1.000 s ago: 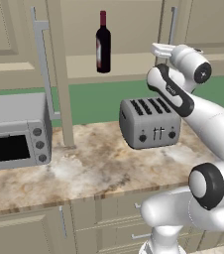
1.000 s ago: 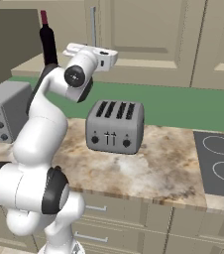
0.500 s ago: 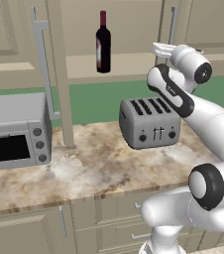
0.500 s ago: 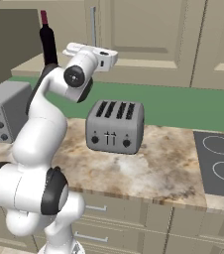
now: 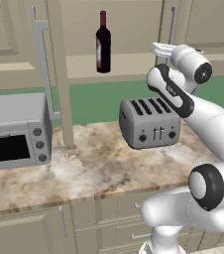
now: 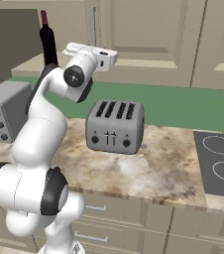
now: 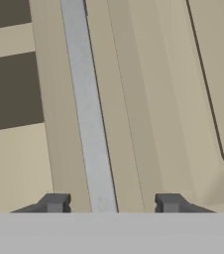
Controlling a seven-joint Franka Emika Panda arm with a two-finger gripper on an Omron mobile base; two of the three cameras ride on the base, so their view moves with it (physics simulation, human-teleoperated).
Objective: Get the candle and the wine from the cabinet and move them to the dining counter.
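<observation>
Raised to the cabinet (image 5: 134, 30), hand (image 7: 112, 203) spread on either side of the long silver bar handle (image 7: 89, 114) of the right door (image 7: 153, 99), fingertips (image 7: 56, 202) clear of the metal and nothing gripped. Wine (image 5: 103, 43) upright on the open shelf (image 5: 129, 63), well to the left of the hand and above the toaster (image 5: 149, 122) on the marbled desk (image 5: 84, 168). No candle to be seen. Left door (image 5: 54, 74) swung out edge-on beside the toaster oven (image 5: 16, 130). Likely risks: a closure off-centre on the handle and a slipping pull, leaving the door shut; a wide swing of the elbow clipping the toaster; a later reach across the shelf toppling the slim, top-heavy bottle.
</observation>
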